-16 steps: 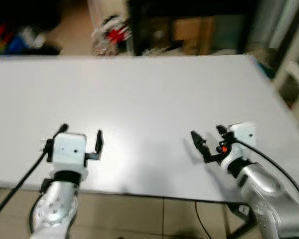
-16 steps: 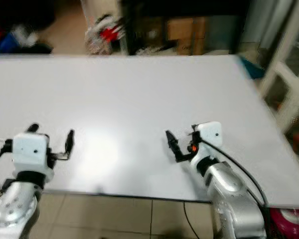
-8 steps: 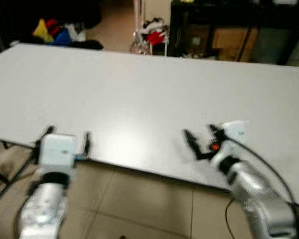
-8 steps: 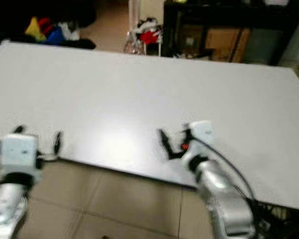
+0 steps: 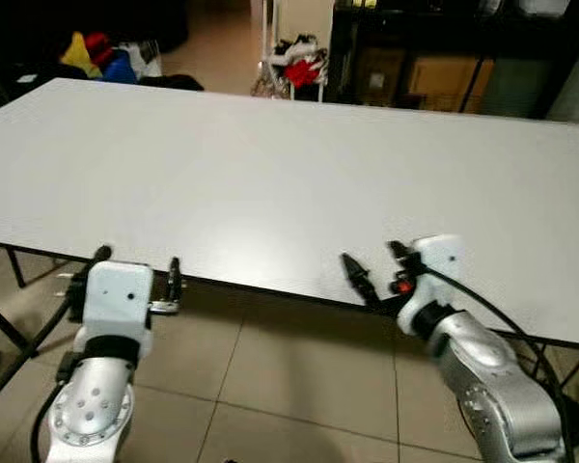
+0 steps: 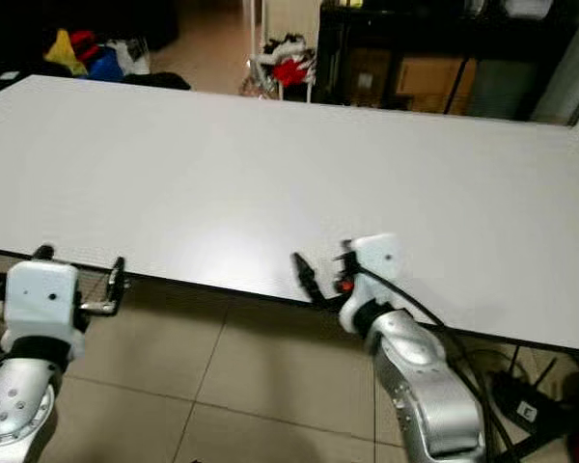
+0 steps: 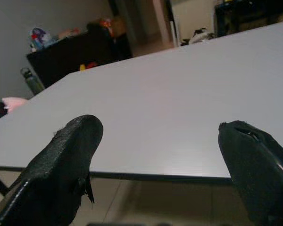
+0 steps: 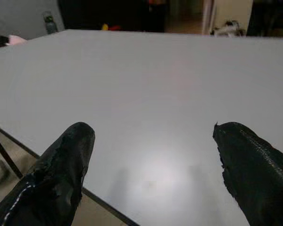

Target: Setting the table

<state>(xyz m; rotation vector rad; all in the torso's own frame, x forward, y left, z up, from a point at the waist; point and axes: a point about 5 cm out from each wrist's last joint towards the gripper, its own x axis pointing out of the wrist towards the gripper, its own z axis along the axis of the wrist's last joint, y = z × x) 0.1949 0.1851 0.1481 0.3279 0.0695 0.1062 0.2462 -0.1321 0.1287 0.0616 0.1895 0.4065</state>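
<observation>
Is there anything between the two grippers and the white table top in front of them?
Nothing visible. The left gripper and right gripper hang open at the near edge of the table.

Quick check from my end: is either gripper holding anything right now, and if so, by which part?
Nothing is held. The left gripper and the right gripper are both open with nothing between their fingers, at the near edge of the table.
</observation>
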